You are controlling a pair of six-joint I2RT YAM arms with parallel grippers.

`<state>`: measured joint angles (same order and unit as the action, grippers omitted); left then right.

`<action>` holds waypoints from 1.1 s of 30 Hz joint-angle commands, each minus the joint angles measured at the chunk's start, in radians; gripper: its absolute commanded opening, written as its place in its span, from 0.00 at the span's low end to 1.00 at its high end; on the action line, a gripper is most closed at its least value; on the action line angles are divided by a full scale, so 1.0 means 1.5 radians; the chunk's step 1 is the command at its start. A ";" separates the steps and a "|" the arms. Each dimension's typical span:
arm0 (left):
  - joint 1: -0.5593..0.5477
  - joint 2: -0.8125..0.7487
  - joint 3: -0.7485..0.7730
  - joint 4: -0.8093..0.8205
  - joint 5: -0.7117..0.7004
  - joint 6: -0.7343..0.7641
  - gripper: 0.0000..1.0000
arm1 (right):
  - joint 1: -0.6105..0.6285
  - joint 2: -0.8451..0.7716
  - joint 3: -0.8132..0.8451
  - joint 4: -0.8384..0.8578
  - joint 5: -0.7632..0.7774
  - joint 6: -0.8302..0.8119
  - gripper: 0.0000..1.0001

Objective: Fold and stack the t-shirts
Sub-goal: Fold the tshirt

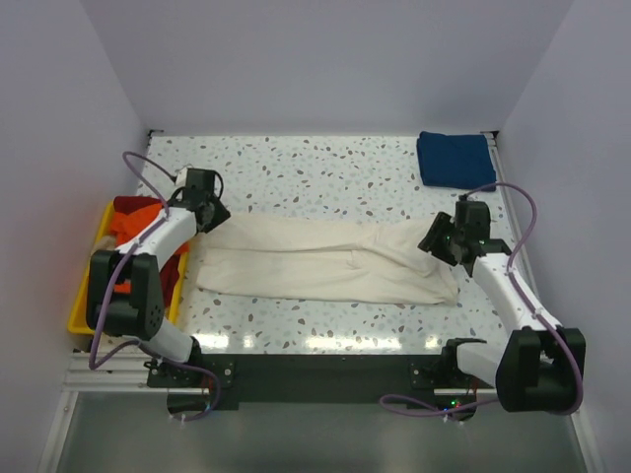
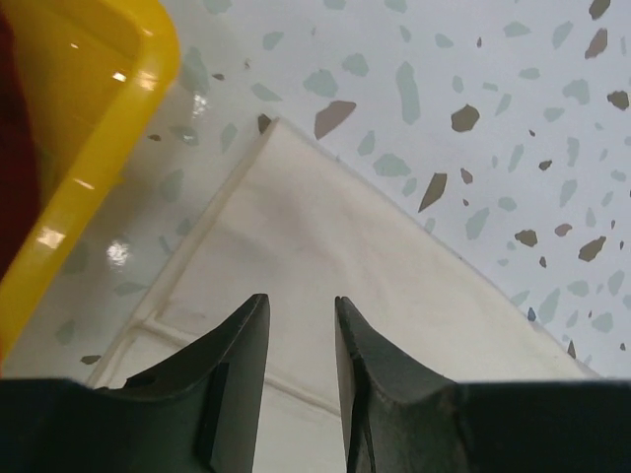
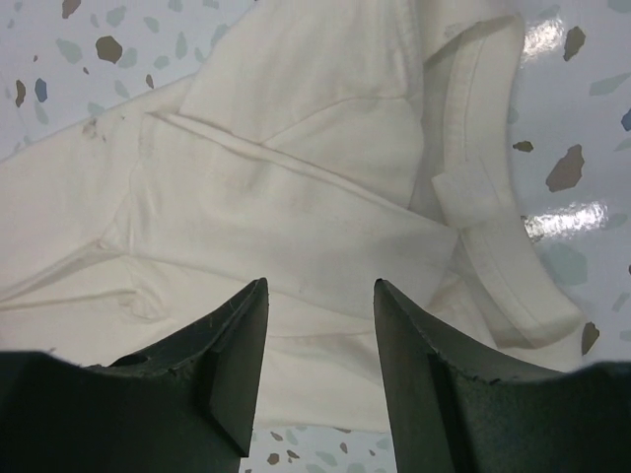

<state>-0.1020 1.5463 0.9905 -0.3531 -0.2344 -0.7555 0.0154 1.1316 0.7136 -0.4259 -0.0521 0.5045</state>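
Hovering with left pincer (image 2: 301, 305) and right pincer (image 3: 320, 288) parted and empty, you have the blue shirt (image 1: 454, 158) folded, cream shirt (image 1: 315, 262) half-folded, tray shirts (image 1: 138, 229) waiting.

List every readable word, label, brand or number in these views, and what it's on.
None. No words, labels, brand marks or numbers show on the cream shirt, the blue shirt, the yellow tray or the speckled table in any view.

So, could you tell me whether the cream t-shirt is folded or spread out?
Partly folded: the cream t-shirt lies as a long narrow band, layers overlapping.
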 commanded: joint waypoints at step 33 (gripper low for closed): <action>-0.075 -0.007 0.018 0.026 0.288 0.165 0.37 | 0.208 0.412 0.248 0.160 0.140 -0.092 0.48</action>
<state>-0.2108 1.5352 1.0187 -0.3462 0.1761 -0.5358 0.3149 1.7416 1.0508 -0.2226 0.1173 0.3817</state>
